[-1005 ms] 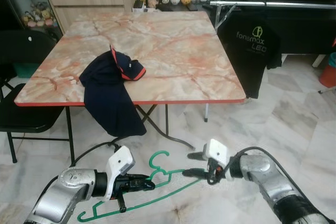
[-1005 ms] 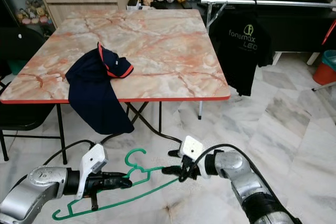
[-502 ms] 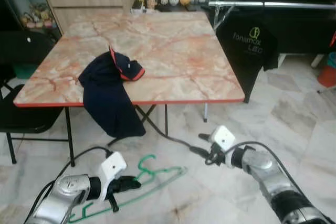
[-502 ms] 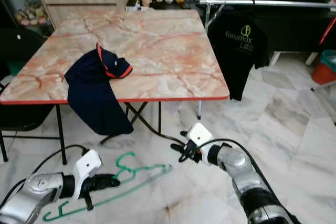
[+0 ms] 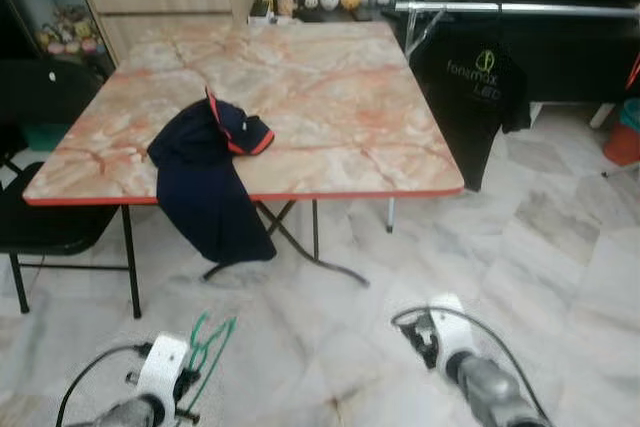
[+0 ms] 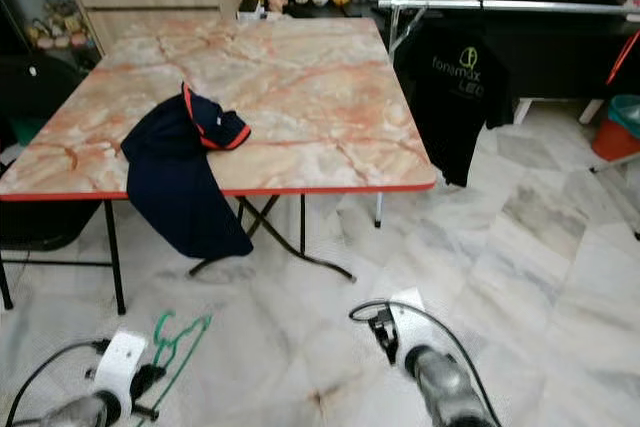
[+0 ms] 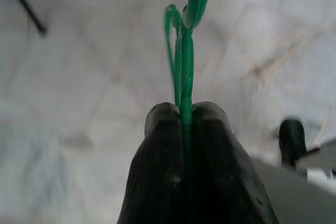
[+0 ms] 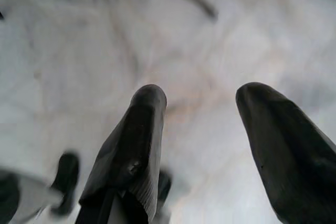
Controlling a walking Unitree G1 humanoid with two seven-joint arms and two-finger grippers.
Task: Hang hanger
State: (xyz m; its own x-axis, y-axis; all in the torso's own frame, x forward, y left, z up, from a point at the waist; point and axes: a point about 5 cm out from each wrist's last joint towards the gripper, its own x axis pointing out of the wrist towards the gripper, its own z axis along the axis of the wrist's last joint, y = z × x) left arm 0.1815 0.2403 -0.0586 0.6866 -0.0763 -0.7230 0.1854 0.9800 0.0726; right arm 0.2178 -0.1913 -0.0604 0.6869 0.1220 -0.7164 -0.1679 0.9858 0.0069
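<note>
A green plastic hanger [image 5: 208, 340] is held low over the floor at the lower left, edge-on to me. In the left wrist view my left gripper [image 7: 184, 109] is shut on the hanger's [image 7: 187, 51] thin bar, and the hook rises past the fingertips. My right gripper [image 8: 202, 98] is open over bare marble floor with nothing between its fingers [image 8: 142, 129]. Its white wrist [image 5: 447, 330] sits low at the lower right, apart from the hanger. A silver clothes rail [image 5: 520, 9] stands at the back right with a black T-shirt [image 5: 480, 87] hanging on it.
A marble-top folding table [image 5: 330, 97] stands ahead, with a navy shirt [image 5: 215, 177] draped over its front edge. A black chair [image 5: 40, 147] is at the left and an orange bin [image 5: 625, 137] at the far right. Marble floor lies between the table and the rail.
The right gripper has come away from the hanger's end and opened. Both arms have drawn back low toward me, and the hanger now hangs edge-on from the left gripper alone.
</note>
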